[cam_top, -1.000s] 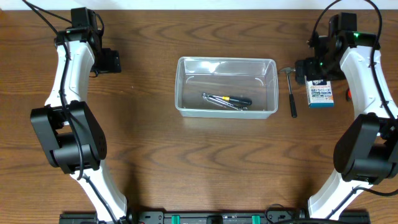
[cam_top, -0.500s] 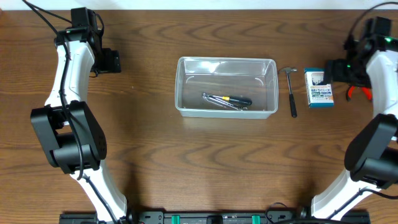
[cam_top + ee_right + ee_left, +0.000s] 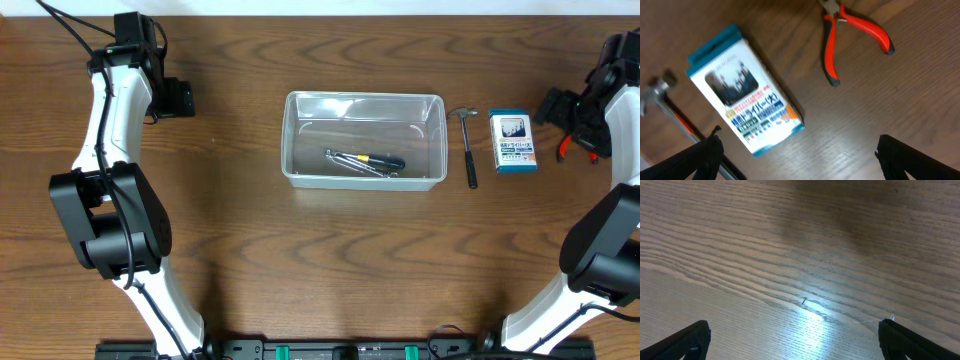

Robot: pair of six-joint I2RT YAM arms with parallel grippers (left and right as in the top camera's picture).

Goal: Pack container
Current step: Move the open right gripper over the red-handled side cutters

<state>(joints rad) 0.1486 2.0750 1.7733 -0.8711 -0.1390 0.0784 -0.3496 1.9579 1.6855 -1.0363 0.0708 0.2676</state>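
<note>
overhead: pliers (image 3: 564,149) mostly behind right arm (image 3: 622,120) | right wrist: hammer (image 3: 657,91) cut by edge

Brown wood table (image 3: 300,260) with dark wavy grain; clear, colourless container (image 3: 364,96) holding silver and black tools (image 3: 365,161) with a yellow band. Just ahead of the black-fingered right gripper (image 3: 800,155), a white box (image 3: 745,107) with teal-blue ends and blue, green and orange print; farther ahead, red-orange pliers (image 3: 860,27) with dark handle tips; beside the box, a silver-headed hammer (image 3: 670,112) with a black and orange handle
</note>
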